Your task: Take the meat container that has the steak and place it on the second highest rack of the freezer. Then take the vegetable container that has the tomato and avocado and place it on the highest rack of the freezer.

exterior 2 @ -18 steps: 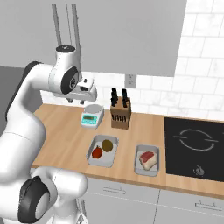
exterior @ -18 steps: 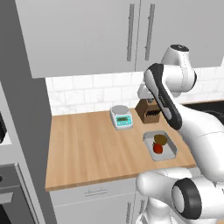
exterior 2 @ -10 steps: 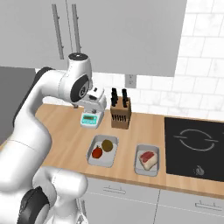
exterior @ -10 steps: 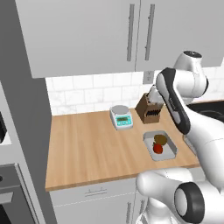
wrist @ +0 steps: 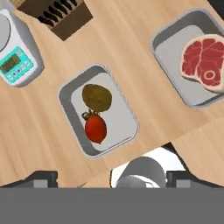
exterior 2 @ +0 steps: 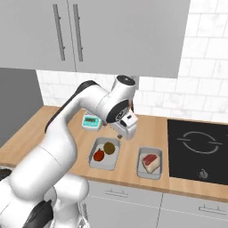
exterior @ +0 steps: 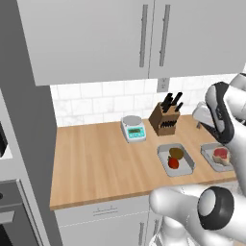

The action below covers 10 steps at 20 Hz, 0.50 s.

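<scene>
Two shallow grey trays side by side on wooden counter, near front edge, apart. Meat container [wrist: 171, 65]: rectangular, rounded corners, upright; holds steak [wrist: 204, 58], flat red slab with pale rim, lying toward one end. Vegetable container [wrist: 72, 120]: same form; holds avocado [wrist: 96, 97], olive-brown lump, and tomato [wrist: 95, 127], glossy red, touching or nearly so. Same pair seen from base: steak [exterior 2: 150, 161], tomato [exterior 2: 99, 155], avocado [exterior: 176, 153].
</scene>
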Tool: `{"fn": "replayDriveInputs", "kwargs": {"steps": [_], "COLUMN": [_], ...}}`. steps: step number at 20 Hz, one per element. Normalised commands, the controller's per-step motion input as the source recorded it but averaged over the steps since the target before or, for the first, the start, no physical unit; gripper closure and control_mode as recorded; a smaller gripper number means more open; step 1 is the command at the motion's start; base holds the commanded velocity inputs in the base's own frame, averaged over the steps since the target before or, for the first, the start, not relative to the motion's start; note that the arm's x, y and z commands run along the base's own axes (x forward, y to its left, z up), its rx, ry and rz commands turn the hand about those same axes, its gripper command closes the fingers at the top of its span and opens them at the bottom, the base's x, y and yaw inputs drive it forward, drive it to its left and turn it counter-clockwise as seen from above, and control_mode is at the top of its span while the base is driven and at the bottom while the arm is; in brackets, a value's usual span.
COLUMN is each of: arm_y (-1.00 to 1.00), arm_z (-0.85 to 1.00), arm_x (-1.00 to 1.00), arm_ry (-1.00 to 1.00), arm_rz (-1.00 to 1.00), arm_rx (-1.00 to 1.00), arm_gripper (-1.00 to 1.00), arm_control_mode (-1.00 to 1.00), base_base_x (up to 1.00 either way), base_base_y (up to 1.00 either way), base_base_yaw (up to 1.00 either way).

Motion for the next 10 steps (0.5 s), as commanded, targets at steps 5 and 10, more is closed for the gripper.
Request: {"fn": "replayDriveInputs", "kwargs": {"steps": [5,10], "arm_y": [-1.0,-0.56], "arm_z": [-0.19,-0.35], "arm_x": [0.0,0.0], "arm_ry": [0.26,0.26], "arm_rz": [-0.31,-0.33], "arm_rx": [0.1,0.01], "arm_gripper": [-1.0,-1.0], "arm_control_mode": [-1.0,-1.0], "base_base_x": [0.0,0.0], "base_base_y": [0.0,0.0], "base_base_yaw": [0.0,0.0]}}
